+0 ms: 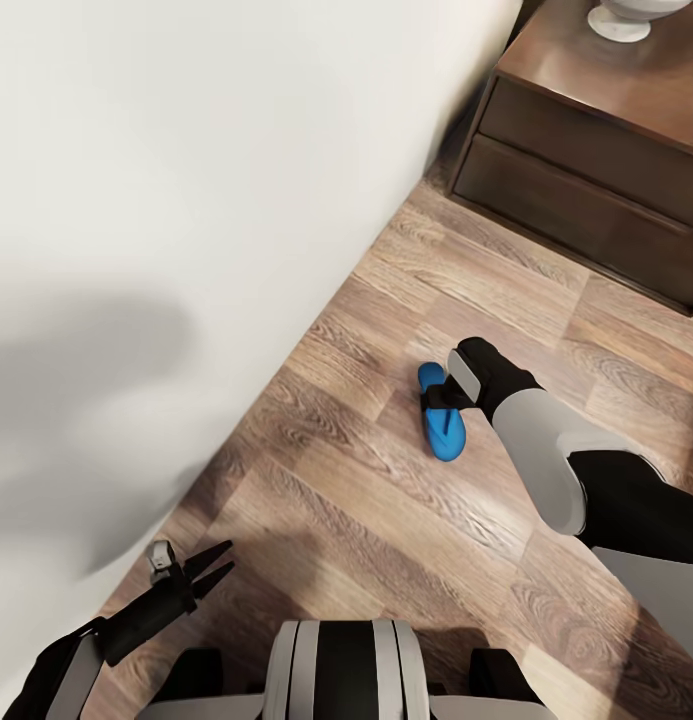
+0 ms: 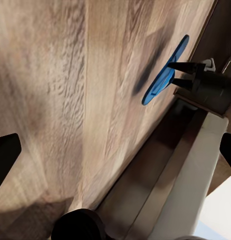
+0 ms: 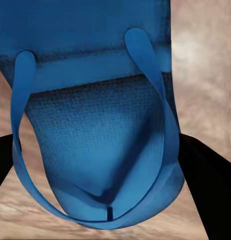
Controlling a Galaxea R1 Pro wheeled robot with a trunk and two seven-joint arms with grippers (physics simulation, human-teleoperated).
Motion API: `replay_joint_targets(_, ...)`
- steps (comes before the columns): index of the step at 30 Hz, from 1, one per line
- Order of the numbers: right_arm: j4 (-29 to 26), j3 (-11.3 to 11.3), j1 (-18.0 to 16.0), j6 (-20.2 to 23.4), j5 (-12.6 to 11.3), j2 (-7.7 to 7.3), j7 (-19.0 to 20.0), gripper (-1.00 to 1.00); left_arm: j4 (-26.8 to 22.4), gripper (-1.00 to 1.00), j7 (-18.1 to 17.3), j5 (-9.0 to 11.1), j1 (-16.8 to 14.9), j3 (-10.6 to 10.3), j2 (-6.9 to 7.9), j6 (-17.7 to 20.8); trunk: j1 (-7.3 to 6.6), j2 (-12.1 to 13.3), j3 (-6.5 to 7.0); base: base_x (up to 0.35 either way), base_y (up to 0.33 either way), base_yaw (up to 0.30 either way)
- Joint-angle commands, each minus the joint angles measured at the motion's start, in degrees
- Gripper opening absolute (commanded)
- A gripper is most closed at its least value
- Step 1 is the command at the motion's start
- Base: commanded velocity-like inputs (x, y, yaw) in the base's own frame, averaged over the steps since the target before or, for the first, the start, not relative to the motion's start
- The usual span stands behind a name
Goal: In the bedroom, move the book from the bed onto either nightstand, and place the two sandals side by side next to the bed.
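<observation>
right fingers (image 3: 205, 180) straddle sandal (image 3: 95, 130) | head: nightstand (image 1: 596, 130) beyond

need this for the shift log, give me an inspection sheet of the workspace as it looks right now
surface: wood plank floor beside the bed.
job's things: one blue sandal held up off the floor in the right gripper, near the bed's side; nightstand beyond it with a white lamp base on top; book not seen.
clutter: nothing seen.
grippers: right gripper holding the sandal, its dark fingers on either side of the strap end; left gripper empty above the floor, jaws wide open.
cables: nothing seen.
surroundings: robot base at the bottom of the head view.
</observation>
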Motion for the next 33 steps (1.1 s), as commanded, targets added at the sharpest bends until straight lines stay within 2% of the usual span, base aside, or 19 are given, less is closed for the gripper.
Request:
replay_joint_targets(1,-0.06,-0.01,-0.03,0.19,-0.41,0.02,-0.45,-1.00,0.00,1.00,-0.05,0.20,0.00,0.05,0.01,0.39,-0.03,0.01,0.20,0.000,0.000,0.000)
replay_joint_targets(33,0.61,-0.31,-0.11,0.36,-0.25,-0.65,-0.65,-1.00,-0.07,1.00,0.27,0.14,-0.16,0.13,0.97,0.48,-0.85,0.43,7.29,0.000,0.000,0.000)
